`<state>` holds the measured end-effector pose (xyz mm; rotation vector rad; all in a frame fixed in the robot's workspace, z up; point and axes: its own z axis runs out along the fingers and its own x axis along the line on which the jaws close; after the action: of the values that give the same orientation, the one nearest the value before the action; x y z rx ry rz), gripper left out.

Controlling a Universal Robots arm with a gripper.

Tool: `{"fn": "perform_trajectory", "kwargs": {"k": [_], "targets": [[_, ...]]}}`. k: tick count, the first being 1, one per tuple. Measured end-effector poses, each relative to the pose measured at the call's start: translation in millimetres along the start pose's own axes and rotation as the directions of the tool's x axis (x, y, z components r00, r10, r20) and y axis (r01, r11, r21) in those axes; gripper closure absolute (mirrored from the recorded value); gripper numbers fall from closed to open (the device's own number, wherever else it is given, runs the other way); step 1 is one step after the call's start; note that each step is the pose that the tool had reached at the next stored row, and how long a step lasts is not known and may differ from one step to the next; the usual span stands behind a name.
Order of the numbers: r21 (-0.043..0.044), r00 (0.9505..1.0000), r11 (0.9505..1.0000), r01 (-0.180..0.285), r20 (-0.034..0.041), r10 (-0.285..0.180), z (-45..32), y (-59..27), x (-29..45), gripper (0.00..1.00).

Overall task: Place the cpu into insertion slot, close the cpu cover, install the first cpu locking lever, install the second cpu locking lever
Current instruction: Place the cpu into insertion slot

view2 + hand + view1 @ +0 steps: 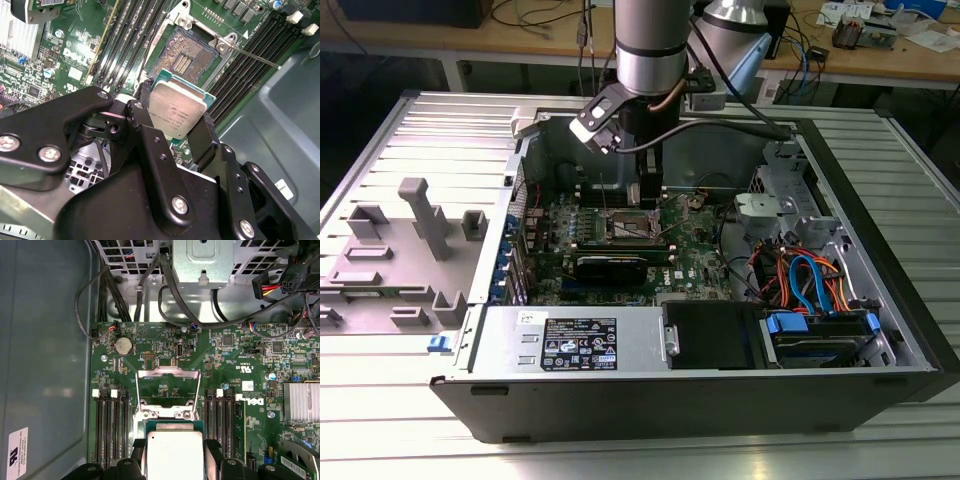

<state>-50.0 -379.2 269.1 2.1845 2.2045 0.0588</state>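
Exterior view: the open computer case [720,400] lies on the table [440,130]. It holds the green motherboard [700,265], and a silver power supply [570,340] runs along its near wall. Blue and orange cables [810,280] fill the near corner at the exterior view's right. My hand [650,195] hangs inside the case, just over the insertion slot [632,228] at mid-board.

Second wrist view: my hand [176,114] is clamped on the cpu [177,107], with the fingers [204,137] on two opposite edges and the metal top facing the camera. The cpu is held above the board, apart from the slot [187,55], whose contacts lie bare.

First wrist view: the cpu cover [168,374] stands swung open just past the held cpu [175,455].
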Motion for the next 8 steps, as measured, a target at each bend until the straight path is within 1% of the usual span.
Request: {"fn": "perform_trajectory", "kwargs": {"k": [8], "targets": [[0.0001,1.0,1.0,0.0,0.0001,0.0,1.9,-0.1,0.0,0.46]]}}
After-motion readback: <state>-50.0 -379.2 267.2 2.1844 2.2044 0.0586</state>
